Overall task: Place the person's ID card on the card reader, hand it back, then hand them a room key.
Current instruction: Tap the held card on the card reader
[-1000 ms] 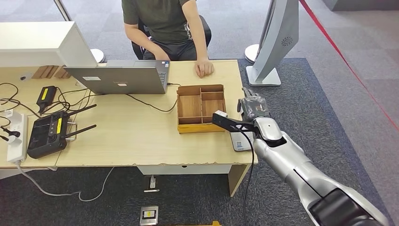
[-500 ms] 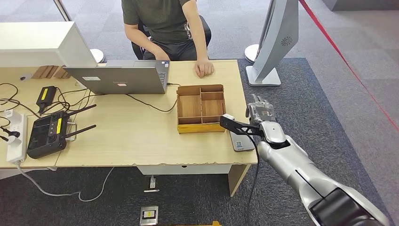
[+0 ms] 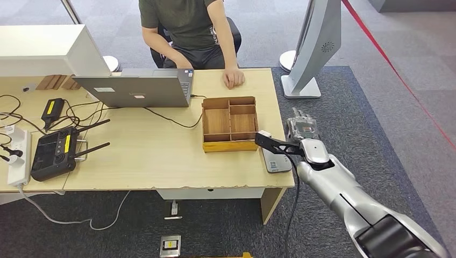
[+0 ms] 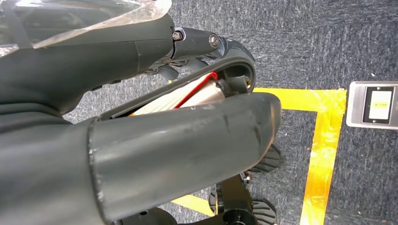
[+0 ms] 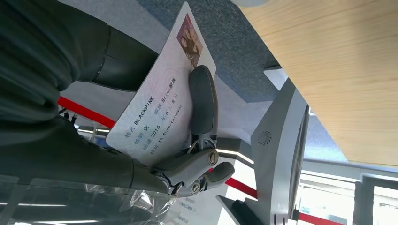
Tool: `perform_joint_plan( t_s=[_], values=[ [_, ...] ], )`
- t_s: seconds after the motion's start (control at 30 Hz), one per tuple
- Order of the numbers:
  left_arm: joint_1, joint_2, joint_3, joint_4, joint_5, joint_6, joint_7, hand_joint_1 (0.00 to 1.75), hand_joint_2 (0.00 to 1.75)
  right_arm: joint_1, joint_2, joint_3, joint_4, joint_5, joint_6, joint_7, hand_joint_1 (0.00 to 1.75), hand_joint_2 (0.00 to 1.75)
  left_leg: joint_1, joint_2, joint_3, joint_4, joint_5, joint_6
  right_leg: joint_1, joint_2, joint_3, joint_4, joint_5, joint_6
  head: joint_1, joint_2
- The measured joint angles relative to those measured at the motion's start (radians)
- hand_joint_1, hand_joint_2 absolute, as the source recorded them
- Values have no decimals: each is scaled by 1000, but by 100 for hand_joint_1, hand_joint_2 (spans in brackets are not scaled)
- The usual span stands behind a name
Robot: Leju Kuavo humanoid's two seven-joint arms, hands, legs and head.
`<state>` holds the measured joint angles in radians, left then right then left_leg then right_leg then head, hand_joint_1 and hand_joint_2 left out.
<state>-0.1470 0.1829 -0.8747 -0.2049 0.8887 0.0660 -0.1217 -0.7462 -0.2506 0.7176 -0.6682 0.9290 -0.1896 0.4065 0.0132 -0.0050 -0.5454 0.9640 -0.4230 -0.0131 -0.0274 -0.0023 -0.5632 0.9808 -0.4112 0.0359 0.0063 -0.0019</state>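
My right hand (image 3: 301,128) hovers just past the table's right edge, beside the grey card reader (image 3: 275,160) that lies near the front right corner. In the right wrist view it pinches a white ID card (image 5: 159,108) with a small photo and printed text, a dark finger (image 5: 202,101) pressed across its face. A person sits at the far side, one hand (image 3: 234,79) resting on the table (image 3: 150,161). My left hand (image 4: 187,140) hangs over the floor, thumb and fingers apart, holding nothing.
A wooden divided tray (image 3: 229,145) stands left of the reader. A laptop (image 3: 137,90), a black remote controller (image 3: 54,151), cables and a power strip (image 3: 19,156) cover the table's left half. A grey-white stand (image 3: 314,48) rises off the far right corner.
My right hand has shifted right and slightly nearer with the card, from over the table's right edge to just past it. The person has not moved.
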Motion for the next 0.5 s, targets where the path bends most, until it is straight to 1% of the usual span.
perform_joint_plan(
  t_s=[0.5],
  values=[
    [5,-3,1,0,2,6,-4,0,0,10,23,0,34,15,7,-17,175,175,0,0,0,0,0,0,0,0,0,0,0,0,0,0]
  ],
)
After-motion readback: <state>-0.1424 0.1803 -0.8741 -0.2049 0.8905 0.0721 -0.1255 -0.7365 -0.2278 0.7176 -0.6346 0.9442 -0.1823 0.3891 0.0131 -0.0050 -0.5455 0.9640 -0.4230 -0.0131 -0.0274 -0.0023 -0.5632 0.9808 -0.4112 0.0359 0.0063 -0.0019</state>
